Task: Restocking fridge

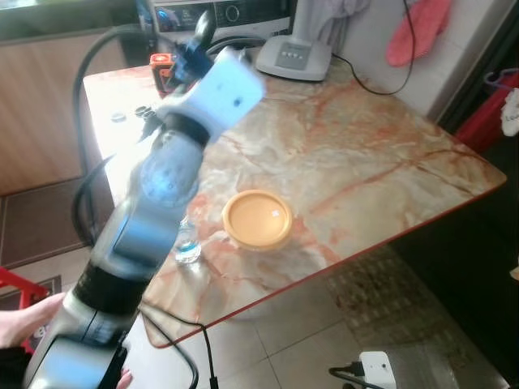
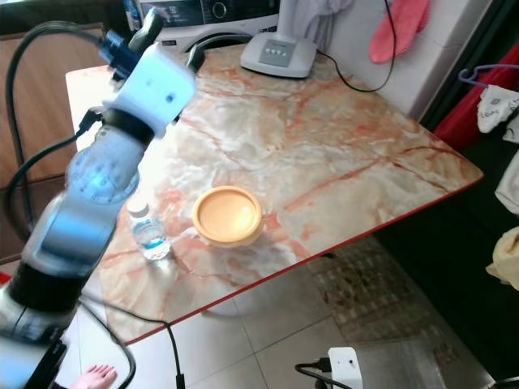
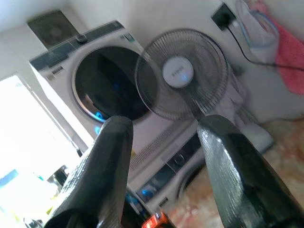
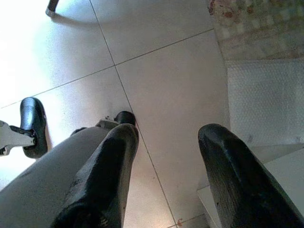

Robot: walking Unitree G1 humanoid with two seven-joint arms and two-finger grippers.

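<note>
A small clear water bottle (image 2: 148, 232) stands on the marble table (image 2: 340, 154) near its front left edge, beside a yellow bowl (image 2: 228, 215). My left arm is raised over the table's left side, above and beyond the bottle. Its gripper (image 2: 172, 42) points toward the far end of the table, and in the left wrist view this left gripper (image 3: 164, 137) is open with nothing between its fingers. My right gripper (image 4: 166, 137) hangs open over the tiled floor, holding nothing.
A white fan base (image 1: 293, 57) with a cable and a red object (image 1: 162, 65) sit at the table's far end, before a washing machine (image 3: 109, 90). A person's hand (image 1: 24, 320) and bare foot (image 2: 93, 377) are at my lower left. A power strip (image 1: 377, 369) lies on the floor.
</note>
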